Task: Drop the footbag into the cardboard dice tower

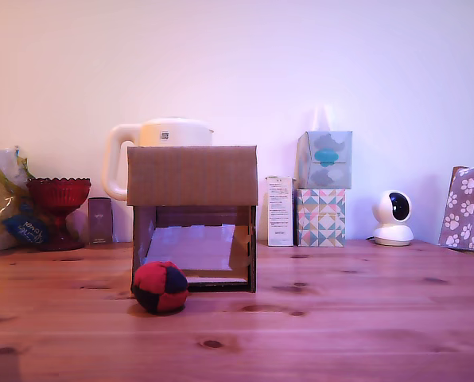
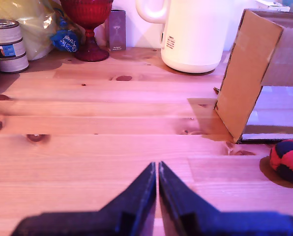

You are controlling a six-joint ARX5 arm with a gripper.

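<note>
Low over the wooden counter, the hand shows only in the wrist view; it is clenched, its two dark fingers pressed together tip to tip with nothing between them. It points level across the boards, and its tips are well apart from every object.

Ahead of the hand and off to one side stands the cardboard dice tower, seen at an angle from the wrist view. The footbag lies on the counter just beside the tower's lower front corner, not inside it. From the exterior view, the footbag rests before the tower at its front corner on the exterior view's left, and it seems to touch the frame, though I cannot tell surely.

Behind the tower stands a white kettle. Further to the exterior view's left of the tower is a red glass goblet, and to its right are two stacked tissue boxes and a small white camera.
</note>
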